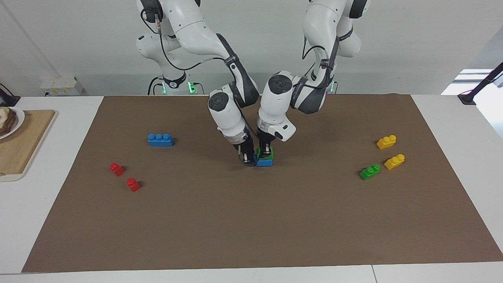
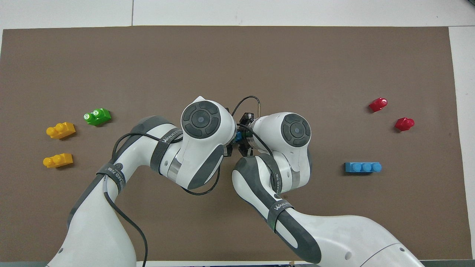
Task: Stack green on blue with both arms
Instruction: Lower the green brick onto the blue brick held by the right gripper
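Note:
In the middle of the brown mat (image 1: 251,220), a green two-stud brick (image 1: 267,153) sits on top of a blue brick (image 1: 264,162) that rests on the mat. My left gripper (image 1: 265,149) comes down from above and is shut on the green brick. My right gripper (image 1: 247,158) is shut on the end of the blue brick toward the right arm's end of the table. In the overhead view both wrists cover the stack; only a sliver of the blue brick (image 2: 238,136) shows between them.
A second blue brick (image 1: 160,140) and two red bricks (image 1: 116,169) (image 1: 133,184) lie toward the right arm's end. A second green brick (image 1: 369,172) and two yellow bricks (image 1: 386,142) (image 1: 394,161) lie toward the left arm's end. A wooden board (image 1: 19,149) lies off the mat.

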Tool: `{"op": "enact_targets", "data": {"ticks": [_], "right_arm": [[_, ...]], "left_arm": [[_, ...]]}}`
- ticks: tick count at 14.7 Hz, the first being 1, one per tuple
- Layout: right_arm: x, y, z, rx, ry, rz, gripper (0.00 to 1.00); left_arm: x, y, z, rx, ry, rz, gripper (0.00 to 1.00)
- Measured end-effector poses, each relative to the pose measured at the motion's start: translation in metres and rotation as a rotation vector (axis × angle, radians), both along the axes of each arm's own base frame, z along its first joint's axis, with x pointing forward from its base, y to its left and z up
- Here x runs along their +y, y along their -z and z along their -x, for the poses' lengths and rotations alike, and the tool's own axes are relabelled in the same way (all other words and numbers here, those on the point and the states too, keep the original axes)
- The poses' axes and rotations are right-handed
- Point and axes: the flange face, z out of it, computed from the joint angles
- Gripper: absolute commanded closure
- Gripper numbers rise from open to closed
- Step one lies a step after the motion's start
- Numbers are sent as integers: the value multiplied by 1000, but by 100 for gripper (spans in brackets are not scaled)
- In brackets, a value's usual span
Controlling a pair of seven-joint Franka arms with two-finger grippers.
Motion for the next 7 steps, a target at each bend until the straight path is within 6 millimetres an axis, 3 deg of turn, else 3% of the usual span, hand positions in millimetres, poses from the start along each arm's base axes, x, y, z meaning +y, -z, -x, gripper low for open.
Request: {"op": "enact_targets", "data": {"ticks": [7], "right_arm": [[0,0,0,-1,-3,0,100]], "left_arm": [[2,8,2,-16,39,5,100]]}}
